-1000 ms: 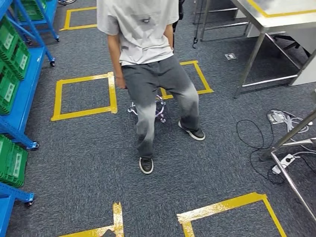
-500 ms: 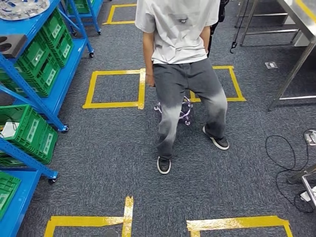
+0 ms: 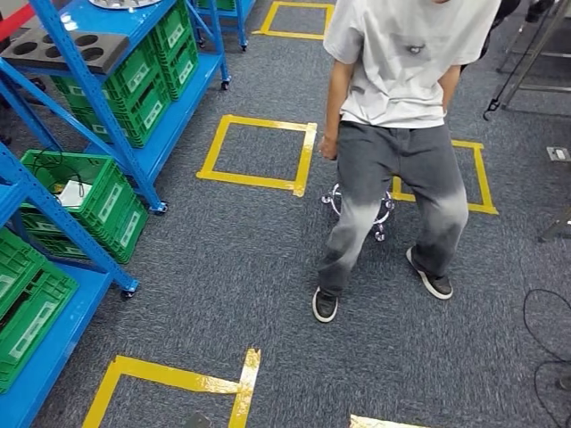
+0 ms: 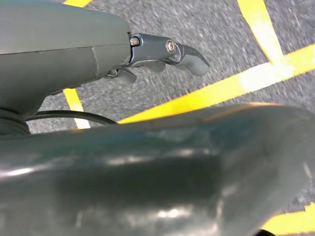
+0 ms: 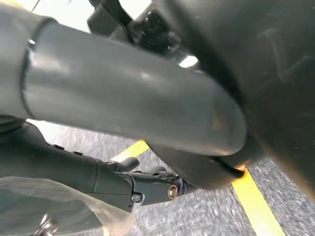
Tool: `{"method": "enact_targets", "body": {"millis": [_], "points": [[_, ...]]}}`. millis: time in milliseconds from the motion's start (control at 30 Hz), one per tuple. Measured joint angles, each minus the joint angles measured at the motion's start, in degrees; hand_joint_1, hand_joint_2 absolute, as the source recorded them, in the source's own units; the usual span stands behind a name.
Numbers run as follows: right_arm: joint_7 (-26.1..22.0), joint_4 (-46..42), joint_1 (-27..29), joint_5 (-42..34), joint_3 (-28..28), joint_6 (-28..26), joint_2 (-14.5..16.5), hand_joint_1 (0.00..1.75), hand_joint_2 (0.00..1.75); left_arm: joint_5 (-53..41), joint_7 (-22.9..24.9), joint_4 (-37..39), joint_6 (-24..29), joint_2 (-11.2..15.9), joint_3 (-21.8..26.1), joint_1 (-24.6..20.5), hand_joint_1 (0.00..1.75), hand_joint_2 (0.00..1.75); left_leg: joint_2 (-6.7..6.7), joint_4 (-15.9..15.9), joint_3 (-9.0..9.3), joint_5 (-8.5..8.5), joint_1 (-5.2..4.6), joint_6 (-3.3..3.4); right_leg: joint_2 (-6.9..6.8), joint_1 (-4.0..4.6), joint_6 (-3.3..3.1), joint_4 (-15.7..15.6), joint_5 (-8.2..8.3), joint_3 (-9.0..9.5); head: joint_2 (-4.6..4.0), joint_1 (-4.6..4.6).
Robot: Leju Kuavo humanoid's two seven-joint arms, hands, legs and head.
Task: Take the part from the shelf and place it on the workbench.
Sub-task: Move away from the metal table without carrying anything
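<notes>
L hand (image 4: 169, 53) is hanging low over the carpet, fingers lying out nearly straight w/ nothing between them, so it's holding nothing. R hand (image 5: 150, 189) is also hanging near the floor, fingers loosely bent. A clear film (image 5: 55, 209) is lying close beside it, and I can't tell whether the hand is gripping that or anything else.

Outward in head view: yellow tape (image 3: 259, 152) is marking squares on the carpet at 12 and at 6. A person (image 3: 404, 134) is sitting on a wheeled stool (image 3: 357, 203) at approx 1 o'clock. The blue shelf (image 3: 101, 107) is running along 9 to 11 o'clock, carrying green bins (image 3: 101, 192) on the lower tiers and a grey tray (image 3: 64, 49) w/ round holes higher up.

The part (image 3: 125, 3) is prob. the silvery round item lying on the top tier at 11 o'clock, cut by the frame edge, so not sure.

Step in hand, as I'm judging it: approach, nothing picked yet. To do it well, it's worth squaring up to the shelf, stopping short of the uprights, keeping well apart from the person's feet, and raising the arms only once the top tier is sitting mid-view.
</notes>
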Motion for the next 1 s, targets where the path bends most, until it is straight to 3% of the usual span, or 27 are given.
{"method": "enact_targets", "body": {"millis": [67, 133, 167, 200, 233, 267, 300, 367, 433, 500, 567, 633, 667, 700, 733, 800, 867, 933, 967, 1000], "points": [[0.05, -0.01, 0.13, -0.08, -0.04, 0.22, -0.01, 0.0, 0.0, -0.01, 0.01, 0.0, -0.01, -0.07, 0.0, -0.22, 0.0, 0.0, -1.35, -0.23, 0.16, 0.1, 0.25, 0.43, 3.38, -0.17, 0.19, 6.67, -3.19, -3.56, 0.0, 0.23], [0.22, -0.02, -0.21, -0.2, -0.22, 0.6, -0.01, 0.0, 0.0, -0.05, 0.04, 0.0, -0.04, -0.14, 0.0, -0.37, 0.0, 0.0, -2.85, -0.23, 0.32, 0.0, 0.3, 0.58, 4.07, -0.2, 0.43, 13.42, -4.95, -7.5, 0.0, 0.28], [0.44, -0.02, -0.43, -0.25, -0.32, 0.81, -0.01, 0.0, 0.0, -0.07, 0.06, 0.0, -0.08, -0.15, 0.0, -0.37, 0.0, 0.0, -3.65, -0.21, 0.47, -0.08, 0.34, 0.57, 4.14, -0.23, 0.55, 14.28, -4.21, -8.32, 0.0, 0.29], [0.81, -0.02, -0.6, -0.26, -0.41, 1.04, -0.01, 0.0, 0.0, -0.11, 0.08, 0.0, -0.1, -0.16, 0.0, -0.37, 0.0, 0.0, -4.55, -0.17, 0.68, -0.18, 0.41, 0.47, 4.22, -0.31, 0.67, 12.96, -2.3, -8.11, 0.0, 0.29], [1.38, -0.02, -0.63, -0.23, -0.5, 1.25, -0.02, 0.0, 0.0, -0.15, 0.13, 0.0, -0.14, -0.17, 0.0, -0.38, 0.0, 0.0, -5.44, -0.09, 0.88, -0.31, 0.52, 0.29, 4.6, -0.48, 0.79, 9.7, 0.33, -6.98, 0.0, 0.28], [2.07, 0.01, -0.62, -0.19, -0.58, 1.52, -0.02, 0.0, 0.0, -0.19, 0.19, 0.0, -0.15, -0.17, 0.0, -0.4, 0.0, 0.0, -6.31, 0.06, 0.99, -0.46, 0.57, 0.02, 5.81, -0.71, 0.99, 6.16, 2.46, -5.71, 0.0, 0.34], [2.87, 0.04, -0.66, -0.14, -0.68, 1.86, -0.02, 0.0, 0.0, -0.29, 0.31, 0.0, -0.16, -0.17, 0.0, -0.48, 0.0, 0.0, -7.13, 0.39, 0.82, -0.57, 0.58, -0.31, 7.07, -0.97, 1.07, 2.75, 3.72, -4.47, 0.0, 0.39], [4.21, 0.08, -0.84, -0.17, -0.86, 2.59, -0.01, 0.0, 0.0, -0.47, 0.52, 0.0, -0.2, -0.17, 0.0, -0.54, 0.0, 0.0, -8.37, 0.75, 0.11, -0.44, 0.61, -1.09, 8.85, -1.15, 0.77, -0.21, 3.93, -3.23, 0.0, 0.43], [4.81, 0.04, -1.1, -0.26, -1.0, 3.21, 0.07, 0.0, 0.0, -0.55, 0.6, 0.0, -0.23, -0.16, 0.0, -0.36, 0.0, 0.0, -9.07, 0.77, -0.43, -0.18, 0.77, -1.8, 7.95, -1.06, 0.04, -0.6, 3.93, -2.82, 0.0, 0.38], [5.01, 0.04, -1.11, -0.28, -1.15, 3.51, 0.2, 0.0, 0.0, -0.56, 0.61, 0.0, -0.25, -0.16, -0.01, -0.29, 0.0, 0.0, -6.87, 2.61, -1.29, -1.27, 0.66, -2.36, 6.43, -1.08, -0.5, -0.86, 4.03, -2.46, 0.0, 0.07], [5.1, 0.04, -0.89, -0.27, -1.29, 3.57, 0.25, 0.0, 0.0, -0.57, 0.61, 0.0, -0.25, -0.2, -0.02, -0.5, 0.0, 0.0, -3.61, 8.58, -3.99, -4.29, 0.61, -2.79, 4.55, -0.9, -1.0, -0.97, 3.82, -2.1, 0.0, -0.3], [5.19, 0.04, -0.76, -0.21, -1.36, 3.6, 0.23, 0.0, 0.0, -0.57, 0.61, 0.0, -0.26, -0.22, -0.02, -0.58, 0.0, 0.0, -2.65, 15.39, -7.22, -6.73, 0.77, -2.99, 2.66, -0.62, -1.38, -0.97, 3.49, -1.84, 0.0, -0.36], [5.25, 0.04, -0.75, -0.17, -1.38, 3.62, 0.22, 0.0, 0.0, -0.57, 0.61, 0.0, -0.27, -0.22, -0.02, -0.51, 0.0, 0.0, -2.53, 16.66, -7.82, -6.59, 0.8, -2.94, 1.83, -0.52, -1.47, -0.97, 3.31, -1.68, 0.0, -0.37], [5.33, 0.04, -0.74, -0.13, -1.4, 3.64, 0.2, 0.0, 0.0, -0.57, 0.62, 0.0, -0.29, -0.21, -0.02, -0.43, 0.0, 0.0, -2.38, 15.71, -7.34, -5.35, 0.78, -2.79, 1.06, -0.42, -1.51, -0.97, 3.11, -1.43, 0.0, -0.38], [5.41, 0.04, -0.72, -0.09, -1.41, 3.67, 0.19, 0.0, 0.0, -0.57, 0.62, 0.0, -0.31, -0.19, -0.02, -0.36, 0.0, 0.0, -1.96, 12.75, -5.88, -3.32, 0.68, -2.5, 0.36, -0.33, -1.51, -0.97, 2.89, -1.11, 0.0, -0.38], [5.57, 0.04, -0.61, -0.02, -1.42, 3.75, 0.19, 0.0, 0.0, -0.57, 0.64, 0.0, -0.31, -0.16, -0.02, -0.43, 0.0, 0.0, 0.9, 5.68, -2.34, -0.32, -0.05, -1.6, -0.9, -0.1, -1.41, -1.0, 2.33, -0.83, 0.0, -0.37], [5.65, 0.04, -0.45, 0.02, -1.42, 3.84, 0.17, 0.0, 0.0, -0.58, 0.65, 0.0, -0.31, -0.17, -0.03, -0.65, 0.0, 0.0, 3.16, 2.07, -0.65, -0.27, -0.84, -0.87, -2.16, 0.16, -1.13, -1.08, 1.89, -0.76, 0.0, -0.37], [5.78, 0.03, -0.53, 0.09, -1.43, 3.89, 0.16, 0.0, 0.0, -0.59, 0.66, 0.0, -0.26, -0.15, -0.04, -0.65, 0.0, 0.0, 2.35, 1.11, -0.38, -0.6, -0.93, -0.51, -3.57, 0.32, -0.76, -1.35, 1.61, -0.12, 0.0, -0.43], [5.88, 0.02, -0.63, 0.14, -1.44, 3.92, 0.15, 0.0, 0.0, -0.59, 0.67, 0.0, -0.22, -0.15, -0.04, -0.53, 0.0, 0.0, 1.63, 0.7, -0.2, -0.44, -0.77, -0.33, -3.31, 0.31, -0.54, -1.27, 1.29, 0.14, 0.0, -0.38], [5.94, 0.0, -0.69, 0.17, -1.44, 3.97, 0.14, 0.0, 0.0, -0.59, 0.68, 0.0, -0.18, -0.15, -0.04, -0.5, 0.0, 0.0, 0.92, 0.31, 0.02, -0.23, -0.52, -0.07, -2.12, 0.26, -0.35, -0.31, 0.52, -0.13, 0.0, -0.31]]}}
